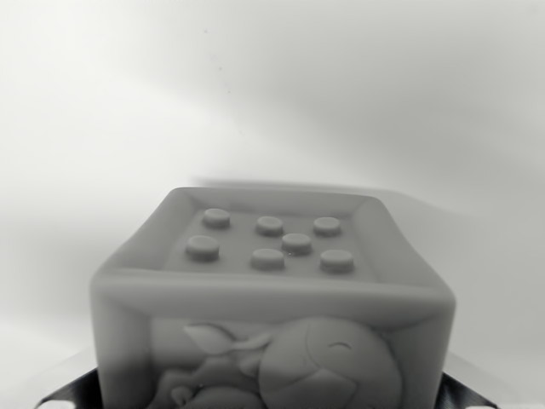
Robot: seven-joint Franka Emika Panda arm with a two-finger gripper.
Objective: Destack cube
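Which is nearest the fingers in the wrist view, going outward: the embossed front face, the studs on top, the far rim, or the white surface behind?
1. Embossed front face: lowest in view, between the dark fingers.
2. Studs: in the recessed top, centre.
3. Far rim: back edge of the top.
4. White surface: beyond the cube, upper half of the view.

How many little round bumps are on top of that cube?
7 studs sit in the recessed top of the cube. Back row: three. Front row: three. One between the rows. None seem hidden.
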